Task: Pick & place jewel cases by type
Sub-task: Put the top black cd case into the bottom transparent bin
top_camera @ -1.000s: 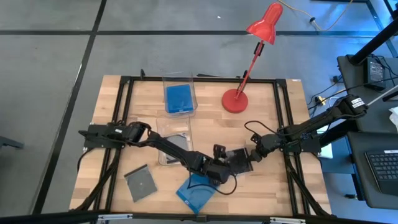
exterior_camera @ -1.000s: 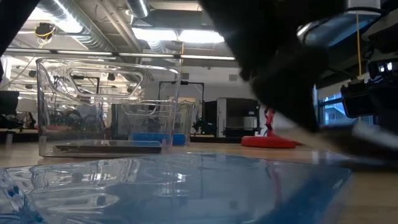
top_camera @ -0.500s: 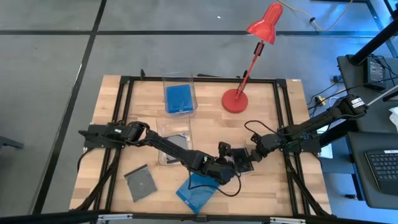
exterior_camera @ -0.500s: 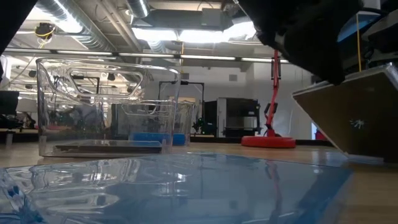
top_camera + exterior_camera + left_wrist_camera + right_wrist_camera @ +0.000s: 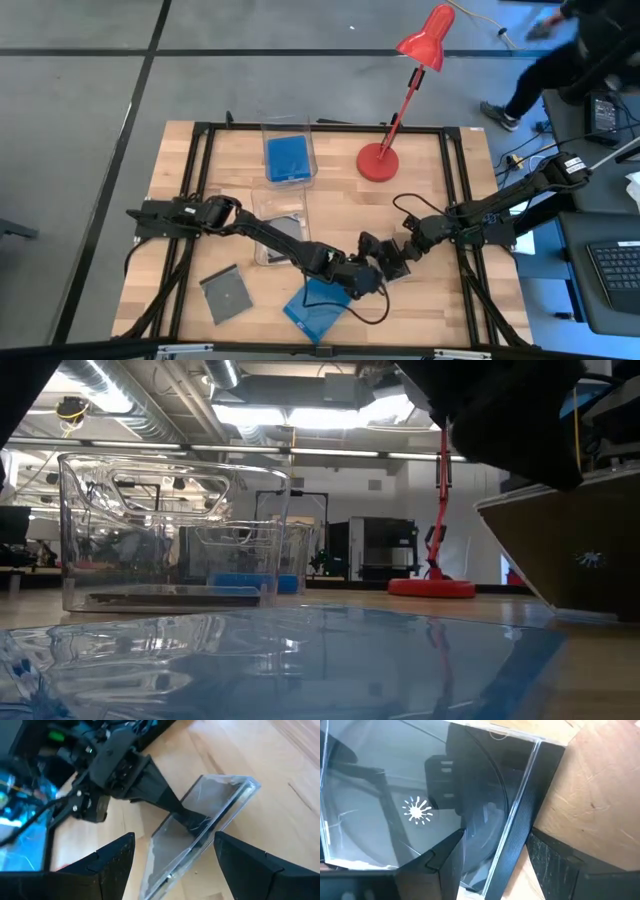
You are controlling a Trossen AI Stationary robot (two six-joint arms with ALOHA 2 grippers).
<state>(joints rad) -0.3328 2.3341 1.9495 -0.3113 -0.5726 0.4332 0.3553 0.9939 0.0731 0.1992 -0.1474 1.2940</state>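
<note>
The clear jewel case (image 5: 200,827) is tipped up on edge near the table's front middle, pinched by the right gripper (image 5: 186,818), with the left gripper (image 5: 172,857) wide open and empty, straddling its long edge.

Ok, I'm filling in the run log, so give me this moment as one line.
right gripper: holding tilted transparent grey jewel case | left gripper: open, facing it | blue square case: on table

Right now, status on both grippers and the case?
Right gripper clamped on the grey jewel case, tilted on edge. Left gripper open, straddling the case. Blue case lies just beside.
</note>
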